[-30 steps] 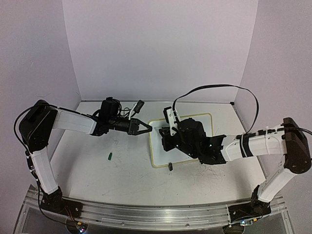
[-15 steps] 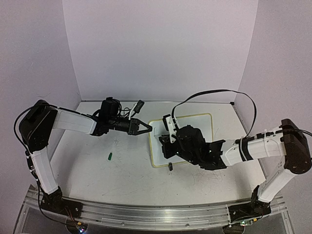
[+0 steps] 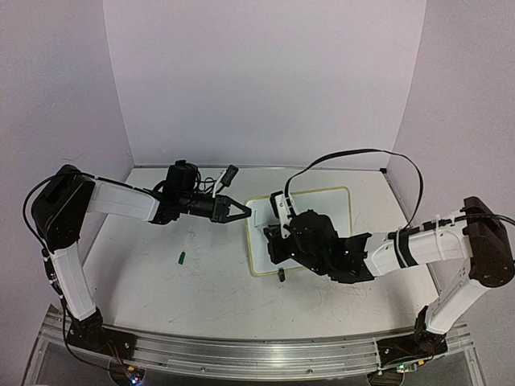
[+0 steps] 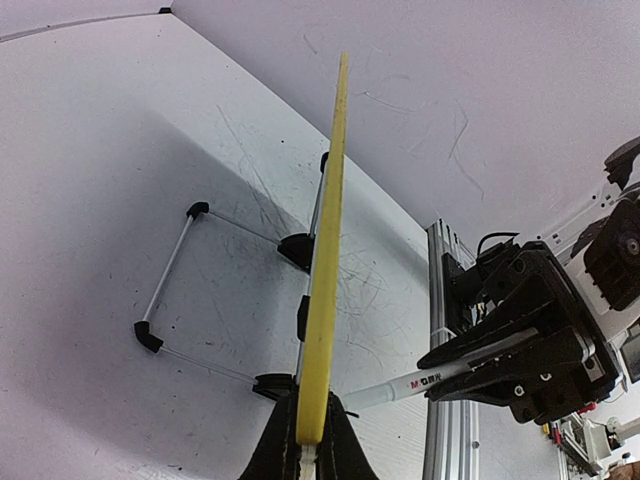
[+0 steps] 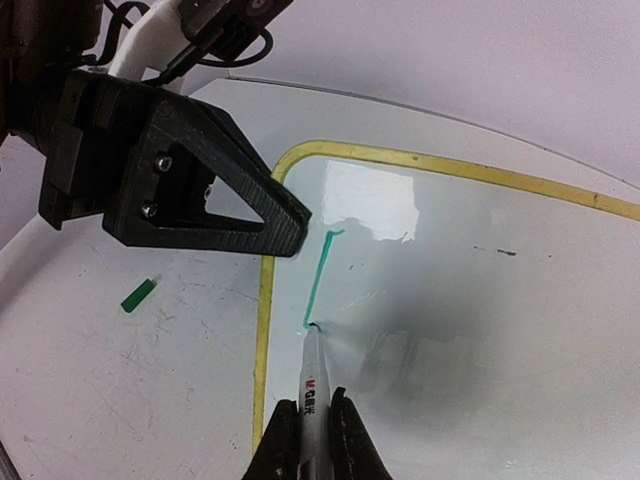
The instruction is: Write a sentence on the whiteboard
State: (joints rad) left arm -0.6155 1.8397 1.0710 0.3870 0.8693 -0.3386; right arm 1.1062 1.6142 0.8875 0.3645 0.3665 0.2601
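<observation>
The white table (image 3: 201, 297) filled the view from above, where your whiteboard (image 3: 338, 207) sat in the middle with your left gripper (image 3: 243, 211) at its left edge, and a small green piece (image 3: 183, 257) lay well apart on the left. From the left wrist, you saw that gripper pinching the whiteboard by its yellow edge, with a marker (image 4: 400, 386) just beside it. From the right wrist, your right gripper (image 5: 310, 425) pinched the marker, and its tip touched the board at the bottom end of a green line (image 5: 320, 275).

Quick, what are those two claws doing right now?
The left gripper is closed on the whiteboard.
The right gripper is closed on the marker.
</observation>
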